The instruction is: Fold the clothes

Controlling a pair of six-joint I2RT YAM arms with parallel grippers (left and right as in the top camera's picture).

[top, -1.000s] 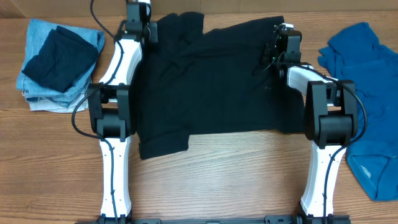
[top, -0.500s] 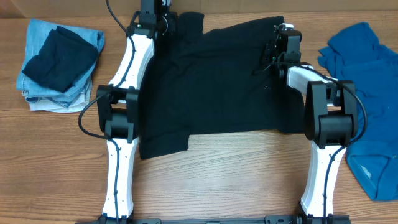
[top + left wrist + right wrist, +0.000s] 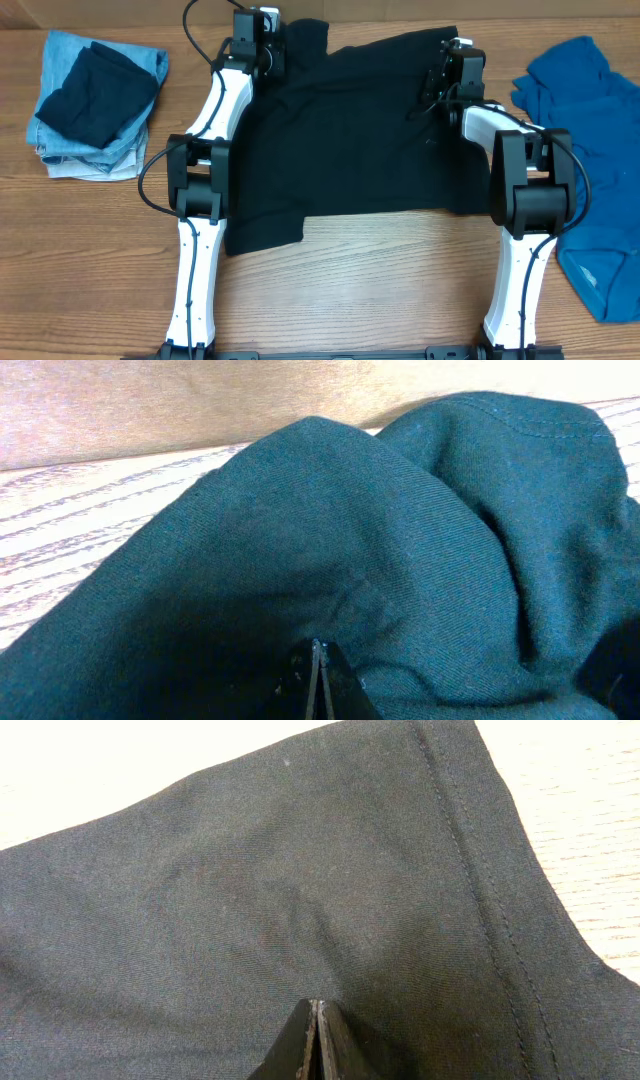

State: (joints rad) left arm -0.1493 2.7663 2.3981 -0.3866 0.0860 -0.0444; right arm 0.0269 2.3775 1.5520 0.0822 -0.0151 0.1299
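The wood table (image 3: 350, 290) fills the whole scene. A big black shirt (image 3: 350, 130) lies spread in the middle of it, between the two arms. Its far edge is close to the far side of the table. One sleeve sticks out at the near left corner, and the far left corner is bunched up into soft folds.

On the right side lies a heap of blue clothes (image 3: 590, 130), crumpled and not folded. It runs from far to near along the right edge, just beside the right arm.

On the far left sits a small pile (image 3: 95, 100), well apart from the shirt. A light blue piece is at the bottom and a dark blue piece lies folded on top.

The left arm (image 3: 200, 170) reaches up along the left side of the shirt. The right arm (image 3: 525, 180) reaches over the shirt's right side.

The left gripper (image 3: 316, 652) is at the shirt's far left corner. Its fingers are pressed together and pinch the black cloth, which puckers at the tips.

The right gripper (image 3: 316, 1010) is at the far right corner, near the stitched hem. Its fingers are pressed together on the shirt too.
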